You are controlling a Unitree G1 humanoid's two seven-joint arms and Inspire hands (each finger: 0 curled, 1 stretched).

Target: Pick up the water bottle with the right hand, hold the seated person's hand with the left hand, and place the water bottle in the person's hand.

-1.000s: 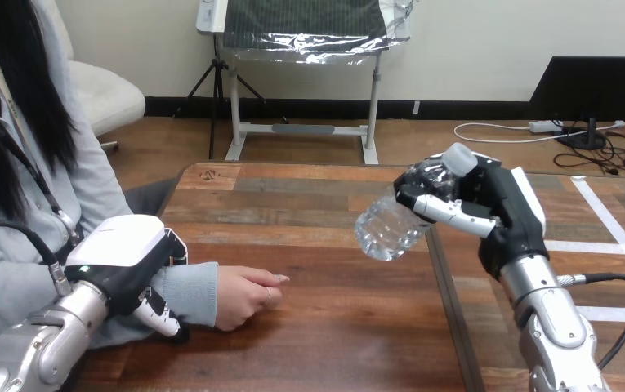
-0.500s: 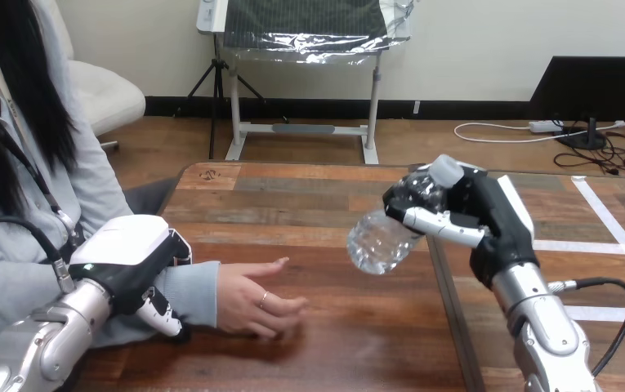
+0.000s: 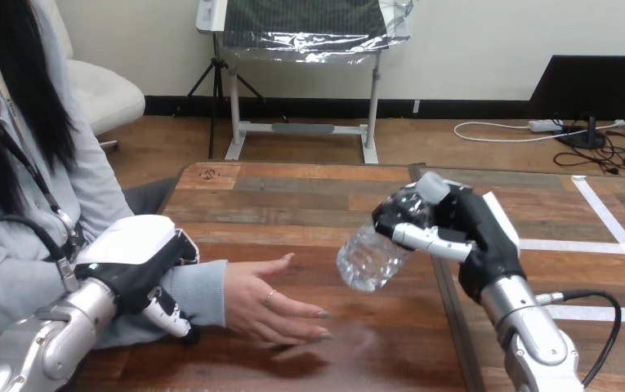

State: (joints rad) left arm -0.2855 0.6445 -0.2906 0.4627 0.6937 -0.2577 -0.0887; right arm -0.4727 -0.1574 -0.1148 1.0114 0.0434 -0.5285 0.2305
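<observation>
While aloft, bottle (image 3: 364, 260) in right hand (image 3: 466, 231)

Robotics lab likely: wooden table (image 3: 292, 196) with white tape lines (image 3: 578, 245), silver robot arm (image 3: 529, 339), seated person (image 3: 15, 204)

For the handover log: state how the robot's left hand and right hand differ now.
The left hand sits low at the left of the table, fingers curled round the person's sleeved wrist; the right hand hangs above it, fingers curled round a tilted water bottle. The left hand shows its white back shell; the right hand shows mostly black. Both are shut on something.
</observation>
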